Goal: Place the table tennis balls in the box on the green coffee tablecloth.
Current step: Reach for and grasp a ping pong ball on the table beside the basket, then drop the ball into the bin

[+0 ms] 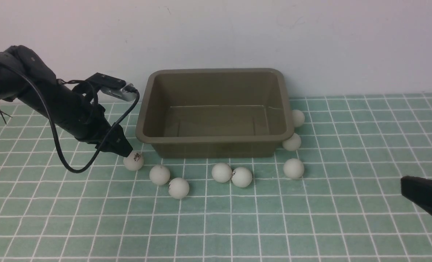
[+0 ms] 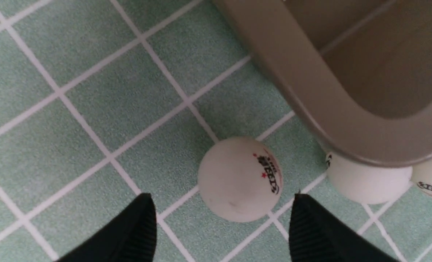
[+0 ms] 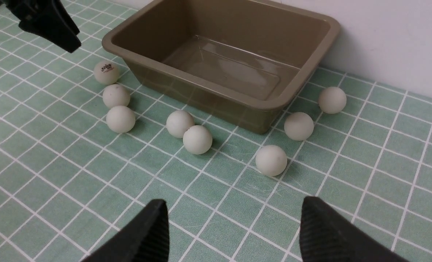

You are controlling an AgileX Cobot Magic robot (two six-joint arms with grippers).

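The empty olive-brown box (image 1: 216,150) stands on the green coffee tablecloth (image 1: 310,218) against the wall. Several white table tennis balls lie on the cloth around it, none inside. One printed ball (image 1: 133,161) sits off the box's front left corner. My left gripper (image 1: 124,151) hovers just above this ball, open, its fingertips (image 2: 145,207) straddling the ball (image 2: 239,178) without touching it. Two more balls (image 2: 369,182) peek out under the box rim (image 2: 310,91). My right gripper (image 3: 235,202) is open and empty, high at the right, far from the nearest ball (image 3: 271,160).
A plain white wall (image 1: 238,32) rises directly behind the box. The left arm's black cable (image 1: 70,165) loops down to the cloth beside the gripper. Three balls (image 1: 291,142) crowd the box's right side; others (image 1: 221,172) line its front.
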